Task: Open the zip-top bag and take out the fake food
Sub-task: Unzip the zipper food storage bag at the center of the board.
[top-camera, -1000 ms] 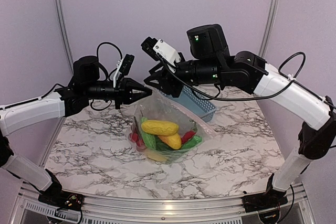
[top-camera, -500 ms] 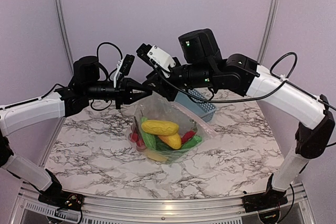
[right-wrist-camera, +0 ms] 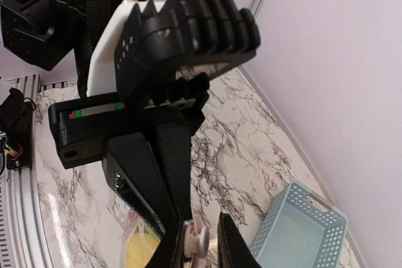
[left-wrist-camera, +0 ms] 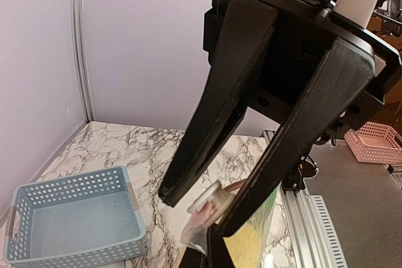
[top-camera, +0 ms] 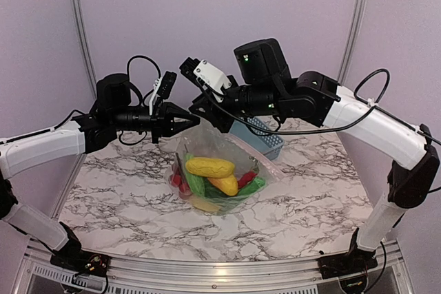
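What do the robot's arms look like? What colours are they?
The left arm and right arm are white tubes with chunky black joints and looping black cables. The left gripper and right gripper each have two long black fingers narrowing to the tips. Small green lights glow on the right arm.

From above, can see only part of the blue-grey plastic lattice basket (top-camera: 267, 140) behind the right arm; cannot follow the clear crinkly zip-top bag (left-wrist-camera: 200, 221) below either wrist view's edge.

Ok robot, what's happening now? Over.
Status: left gripper shut on zip-top bag top edge, right gripper still part open at it. Bag holds fake food. Behind it, blue basket, not blocking.
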Tool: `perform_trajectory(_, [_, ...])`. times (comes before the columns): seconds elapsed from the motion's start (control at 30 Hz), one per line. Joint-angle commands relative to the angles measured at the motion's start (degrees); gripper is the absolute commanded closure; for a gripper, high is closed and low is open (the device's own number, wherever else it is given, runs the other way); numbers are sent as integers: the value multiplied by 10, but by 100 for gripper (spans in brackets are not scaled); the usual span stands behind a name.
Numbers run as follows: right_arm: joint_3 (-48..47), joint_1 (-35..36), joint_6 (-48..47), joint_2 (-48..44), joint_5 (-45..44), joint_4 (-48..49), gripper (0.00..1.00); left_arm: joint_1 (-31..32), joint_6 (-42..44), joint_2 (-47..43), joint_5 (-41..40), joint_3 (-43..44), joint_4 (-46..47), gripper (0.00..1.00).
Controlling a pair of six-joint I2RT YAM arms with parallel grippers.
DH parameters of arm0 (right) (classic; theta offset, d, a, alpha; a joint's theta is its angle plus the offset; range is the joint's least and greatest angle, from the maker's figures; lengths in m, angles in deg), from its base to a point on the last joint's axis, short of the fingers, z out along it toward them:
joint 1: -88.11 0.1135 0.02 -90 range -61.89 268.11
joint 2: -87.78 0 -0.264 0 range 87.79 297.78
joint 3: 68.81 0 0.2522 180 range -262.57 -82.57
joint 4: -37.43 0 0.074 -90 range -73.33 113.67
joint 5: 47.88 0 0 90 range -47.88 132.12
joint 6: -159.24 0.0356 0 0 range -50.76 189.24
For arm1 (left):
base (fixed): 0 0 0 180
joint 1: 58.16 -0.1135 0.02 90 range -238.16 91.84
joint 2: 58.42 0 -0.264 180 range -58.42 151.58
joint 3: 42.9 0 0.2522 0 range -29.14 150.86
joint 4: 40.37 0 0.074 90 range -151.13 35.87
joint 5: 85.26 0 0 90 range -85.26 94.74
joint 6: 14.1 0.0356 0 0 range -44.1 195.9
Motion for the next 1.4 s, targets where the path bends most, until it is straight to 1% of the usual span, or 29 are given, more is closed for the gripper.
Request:
perform_trajectory(0.0, [9,6,13,-13,-6,1,83,3,6,-14,-7,16,-8,100])
perform_trajectory(0.27, [20,5,16,-23,-16,2,87,3,8,-12,-14,16,-9,100])
perform_trajectory(0.4, [23,6,16,-27,-13,5,81,3,8,-12,-14,16,-10,100])
perform_trajectory(0.6, [25,5,17,-27,-11,11,79,3,8,-12,-14,16,-11,100])
perform_trajectory(0.8, [24,5,16,-22,-10,16,79,4,5,-10,-14,16,-11,100])
perform_trajectory(0.87, [23,5,17,-21,-13,18,80,4,5,-9,-13,15,-10,100])
perform_trajectory(1.1, [42,6,25,-30,-20,37,90,6,-1,-4,-19,14,-16,100])
perform_trajectory(1.37, [57,3,33,-37,-23,42,93,7,-15,-11,-36,-2,6,100])
